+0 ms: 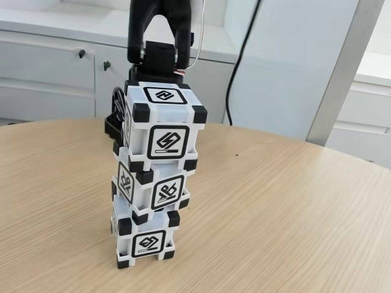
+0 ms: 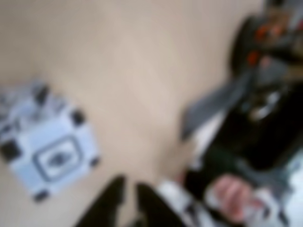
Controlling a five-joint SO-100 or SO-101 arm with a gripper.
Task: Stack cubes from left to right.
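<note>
Three cubes stand in one slightly twisted stack on the wooden table in the fixed view: a bottom cube [image 1: 145, 239], a middle cube [image 1: 160, 190] and a top cube [image 1: 165, 125]. My black arm [image 1: 160, 36] rises right behind the top cube, and black gripper parts show past the cube's left side. The blurred wrist view looks down on the top cube [image 2: 49, 153] at the left. My gripper [image 2: 128, 184] comes in from the bottom edge to the right of the cube. Its two dark fingers [image 2: 111, 201] stand close together with nothing between them.
The round wooden table [image 1: 293, 213] stretches to the right of the stack. White cabinets [image 1: 55, 67] and a black cable [image 1: 239, 61] stand behind it. At the right of the wrist view a person's hand [image 2: 232, 194] and dark blurred shapes show.
</note>
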